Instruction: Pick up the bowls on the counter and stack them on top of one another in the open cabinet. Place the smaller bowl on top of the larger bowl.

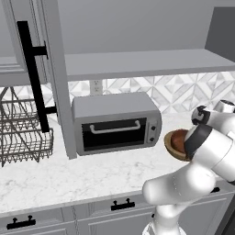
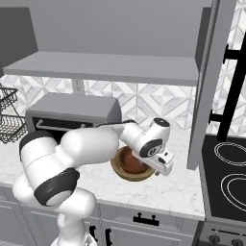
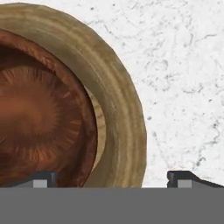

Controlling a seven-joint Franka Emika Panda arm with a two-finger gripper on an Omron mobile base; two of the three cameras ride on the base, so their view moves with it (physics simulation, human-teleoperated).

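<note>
Small bowl: dark reddish-brown, sitting inside the large bowl, off-centre toward one wall. Both rest on the counter, to the right of the toaster oven.

Large bowl: tan, wood-grained, wide rim; one side of the rim lies between the fingertips in the hand view.

Gripper: directly above the bowls, jaws spread wide, holding nothing; one fingertip over the small bowl, the other over bare counter.

Cabinet shelf: above the oven, door swung open, nothing on it.

Step in hand: likely lining up a rim grasp on the nested pair. Next move calls for lowering, closing on the rim, then a level lift to the shelf.
</note>
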